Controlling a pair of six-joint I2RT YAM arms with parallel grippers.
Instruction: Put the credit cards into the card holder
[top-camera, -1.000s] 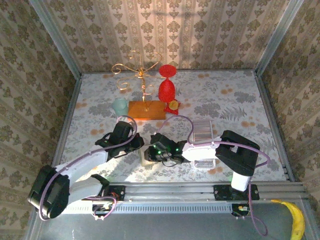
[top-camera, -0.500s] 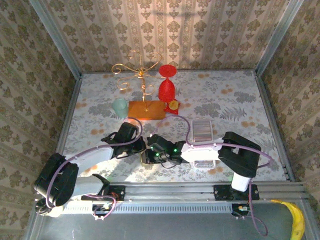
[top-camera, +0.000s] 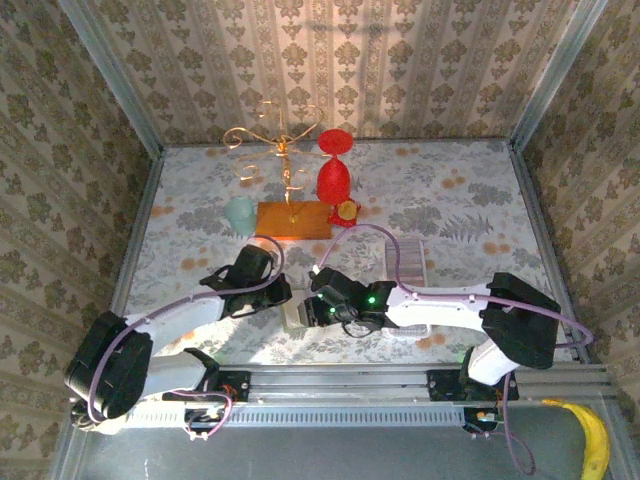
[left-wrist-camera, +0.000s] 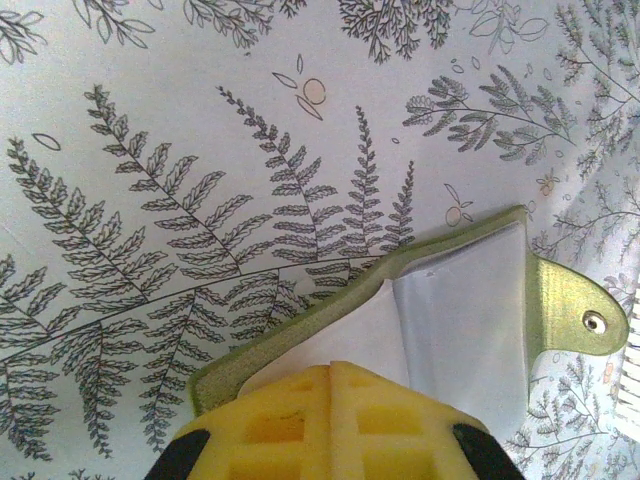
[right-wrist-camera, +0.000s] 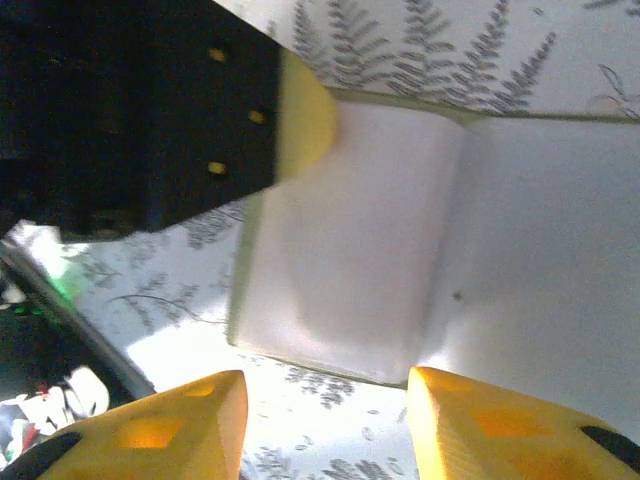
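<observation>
The olive-green card holder (left-wrist-camera: 345, 290) lies open on the fern-patterned table, its snap tab (left-wrist-camera: 585, 320) to the right. A whitish plastic sleeve (left-wrist-camera: 350, 340) lies flat on its left half; I cannot tell whether a card is tucked into it. My left gripper (left-wrist-camera: 332, 395) is shut, its yellow tips pressing down on the holder's near edge. My right gripper (right-wrist-camera: 325, 420) stands open just off the holder's (right-wrist-camera: 350, 260) edge, with bare table between its fingers (right-wrist-camera: 190, 425). From above, both grippers (top-camera: 278, 296) (top-camera: 315, 308) meet over the holder (top-camera: 296, 316).
A clear ribbed tray (top-camera: 410, 262) sits right of the holder, partly under the right arm. At the back stand a red goblet (top-camera: 334, 175), a gold wire stand on an orange base (top-camera: 292, 220) and a pale green cup (top-camera: 239, 212). Patterned walls close three sides.
My right gripper's jaws have spread apart and its arm has swung out to the right. The left gripper came down onto the holder and stayed shut.
</observation>
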